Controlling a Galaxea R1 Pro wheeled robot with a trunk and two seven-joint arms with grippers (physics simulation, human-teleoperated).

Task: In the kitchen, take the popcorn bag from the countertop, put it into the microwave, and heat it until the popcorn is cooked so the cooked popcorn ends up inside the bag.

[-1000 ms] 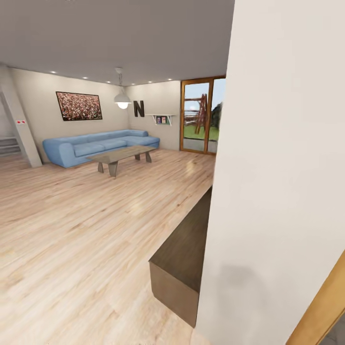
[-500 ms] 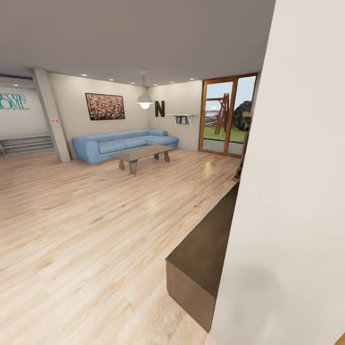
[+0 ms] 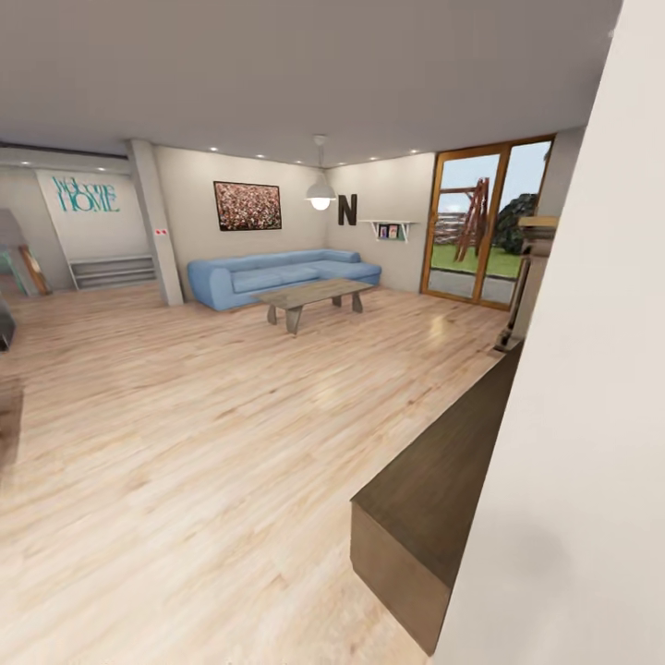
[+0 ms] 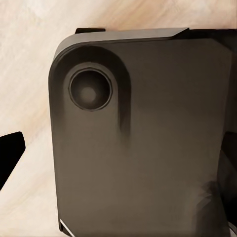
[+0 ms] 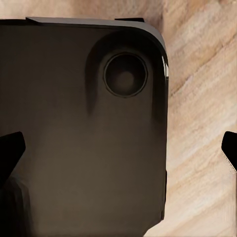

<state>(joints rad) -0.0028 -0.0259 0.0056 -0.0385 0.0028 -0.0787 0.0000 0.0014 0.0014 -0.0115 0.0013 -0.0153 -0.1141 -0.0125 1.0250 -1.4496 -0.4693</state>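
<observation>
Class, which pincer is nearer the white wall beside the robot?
Right, most likely. The white wall rises along the robot's right. The right pincer hangs over the dark base on that side; the left pincer over its opposite side.

Pale wood floor; blue sofa behind coffee table; glazed door.

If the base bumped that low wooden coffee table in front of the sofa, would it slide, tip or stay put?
The coffee table would probably slide rather than tip: it sits low and long on four splayed legs. The glossy wooden floor looks smooth, so little may grip it. Its thick slab top suggests some weight, so a light bump might barely shift it.
</observation>
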